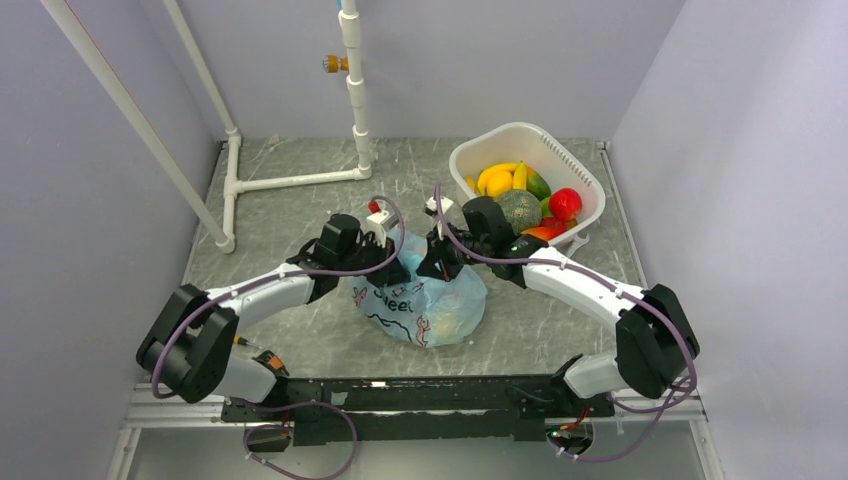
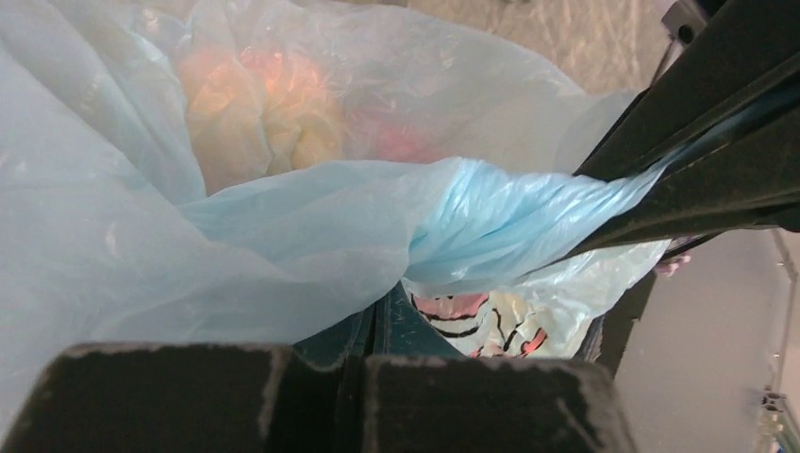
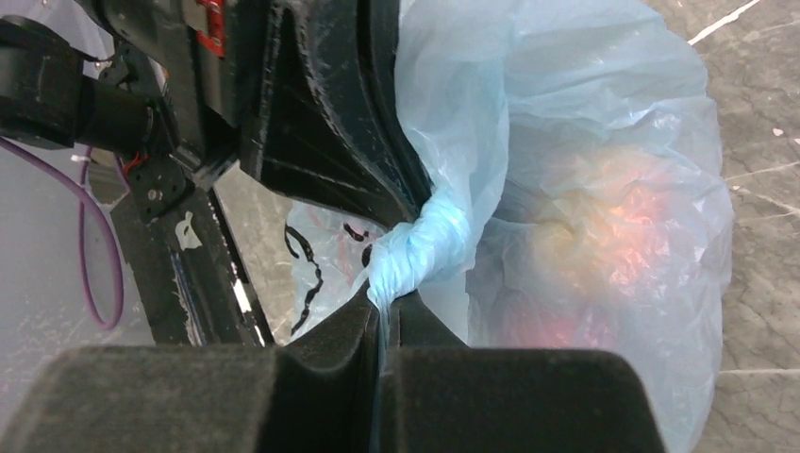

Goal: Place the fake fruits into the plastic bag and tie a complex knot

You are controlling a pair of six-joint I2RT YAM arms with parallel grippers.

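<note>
The light-blue plastic bag (image 1: 430,305) lies on the table between my arms, with fake fruits showing orange and red through its film (image 2: 264,104) (image 3: 604,236). A twisted bunch of bag film, the knot (image 2: 491,222) (image 3: 420,245), stretches between my two grippers. My left gripper (image 1: 393,258) (image 2: 382,307) is shut on bag film at the bag's top left. My right gripper (image 1: 437,255) (image 3: 380,307) is shut on a thin strand of the film coming out of the twist. More fake fruits (image 1: 520,195) lie in the white basket.
A white slotted basket (image 1: 585,180) stands at the back right with yellow, orange, red fruits and a green melon. A white pipe frame (image 1: 290,180) stands at the back left. Walls close in on both sides.
</note>
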